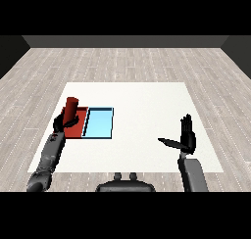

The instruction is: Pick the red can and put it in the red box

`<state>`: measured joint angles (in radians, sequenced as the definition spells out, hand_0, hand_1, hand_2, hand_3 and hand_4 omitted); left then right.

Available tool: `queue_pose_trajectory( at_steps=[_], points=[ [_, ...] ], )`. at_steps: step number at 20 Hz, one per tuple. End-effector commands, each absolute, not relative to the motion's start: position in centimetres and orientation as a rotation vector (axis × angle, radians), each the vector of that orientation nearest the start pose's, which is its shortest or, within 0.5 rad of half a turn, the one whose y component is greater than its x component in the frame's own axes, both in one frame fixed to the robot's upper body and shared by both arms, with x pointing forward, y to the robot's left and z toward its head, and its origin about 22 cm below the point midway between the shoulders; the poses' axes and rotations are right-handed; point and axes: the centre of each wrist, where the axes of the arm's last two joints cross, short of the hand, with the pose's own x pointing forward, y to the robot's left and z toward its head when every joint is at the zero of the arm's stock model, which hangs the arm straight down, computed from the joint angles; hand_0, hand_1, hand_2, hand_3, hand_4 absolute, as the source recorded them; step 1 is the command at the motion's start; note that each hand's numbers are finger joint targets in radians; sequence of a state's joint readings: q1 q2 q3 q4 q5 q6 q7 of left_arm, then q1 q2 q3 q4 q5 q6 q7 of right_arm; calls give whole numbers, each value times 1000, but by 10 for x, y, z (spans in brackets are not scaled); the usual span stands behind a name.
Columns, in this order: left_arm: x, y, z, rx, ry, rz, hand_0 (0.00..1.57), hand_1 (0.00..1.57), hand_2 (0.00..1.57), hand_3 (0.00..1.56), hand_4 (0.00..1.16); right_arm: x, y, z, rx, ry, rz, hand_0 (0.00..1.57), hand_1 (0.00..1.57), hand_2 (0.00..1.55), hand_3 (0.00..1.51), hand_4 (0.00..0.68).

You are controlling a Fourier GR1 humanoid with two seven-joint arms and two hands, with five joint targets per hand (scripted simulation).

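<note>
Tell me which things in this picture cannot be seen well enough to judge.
- Head view: the left robot hand curls round the red can and covers its lower part, so whether the can already rests on the red tray cannot be told.
- Head view: can and hand hide the red tray's left part.
- Head view: any label on the can is too small to read.

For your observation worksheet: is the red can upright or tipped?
Upright: the red can stands vertical in the left hand, over the red tray.
</note>
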<state>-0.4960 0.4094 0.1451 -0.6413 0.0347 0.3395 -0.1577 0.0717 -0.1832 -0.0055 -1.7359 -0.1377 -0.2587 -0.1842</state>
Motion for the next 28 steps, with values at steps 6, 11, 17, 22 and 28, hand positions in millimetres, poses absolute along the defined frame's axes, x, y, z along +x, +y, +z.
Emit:
queue_pose_trajectory(
  at_steps=[6,11,17,22,28],
  points=[
    [319,353,-83,744,-960,-39,497,497,577,358,644,238,-271,22,-313,-1812,-172,0,0,0,0,0],
    [313,372,-82,747,-926,47,1069,1069,1028,445,538,244,-286,22,-331,-1802,-149,0,0,0,0,0],
    [324,386,-63,673,-854,53,0,0,0,0,0,246,-270,23,-324,-1828,-167,0,0,0,0,0],
    [311,401,-65,677,-1094,130,0,0,0,0,0,243,-266,56,-300,-1882,-130,0,0,0,0,0],
    [348,380,-26,435,-1735,358,0,0,0,0,0,230,-271,54,-197,-1913,-115,0,0,0,0,0]
  ],
)
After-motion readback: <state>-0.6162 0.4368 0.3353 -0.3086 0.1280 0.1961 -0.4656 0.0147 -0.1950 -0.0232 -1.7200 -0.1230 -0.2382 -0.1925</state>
